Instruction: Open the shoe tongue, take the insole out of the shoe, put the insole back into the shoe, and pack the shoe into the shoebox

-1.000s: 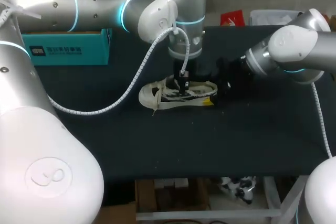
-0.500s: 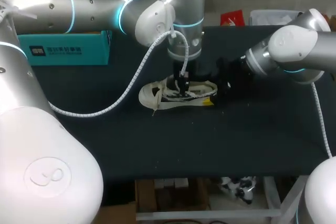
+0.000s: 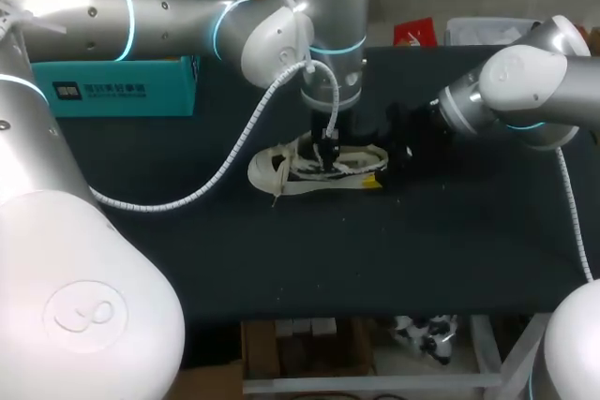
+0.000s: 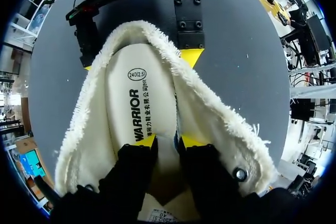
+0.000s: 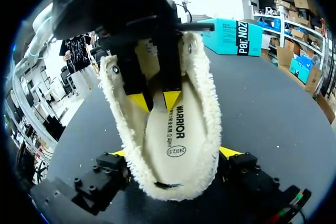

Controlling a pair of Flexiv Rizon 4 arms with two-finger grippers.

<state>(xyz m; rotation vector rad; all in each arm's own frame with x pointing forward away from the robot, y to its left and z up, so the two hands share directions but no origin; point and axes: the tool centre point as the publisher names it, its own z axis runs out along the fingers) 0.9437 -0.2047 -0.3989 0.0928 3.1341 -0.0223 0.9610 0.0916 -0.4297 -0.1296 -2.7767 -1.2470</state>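
A white canvas shoe (image 3: 281, 173) with a fleecy lining lies on the black table (image 3: 281, 259), toe to the left. Its white printed insole (image 4: 142, 93) lies flat inside. My left gripper (image 3: 326, 149) reaches straight down into the shoe's mouth. Its yellow tips (image 4: 194, 140) stand a little apart on the insole (image 5: 173, 135), open, with nothing pinched between them. From the right, my right gripper (image 3: 392, 152) has a finger pressed on each side of the heel (image 5: 210, 108). The left gripper (image 5: 156, 100) shows just ahead of it. Beyond the heel in the left wrist view are the right fingers (image 4: 191, 56).
A teal shoebox (image 3: 122, 86) stands at the back left of the table, also seen beyond the shoe (image 5: 231, 35). Bare black tabletop lies in front of the shoe and to its left. The left arm's white cable (image 3: 234, 152) hangs over the table's left middle.
My left gripper's fingers have parted a little inside the shoe. The shoe and my right arm have stayed where they were.
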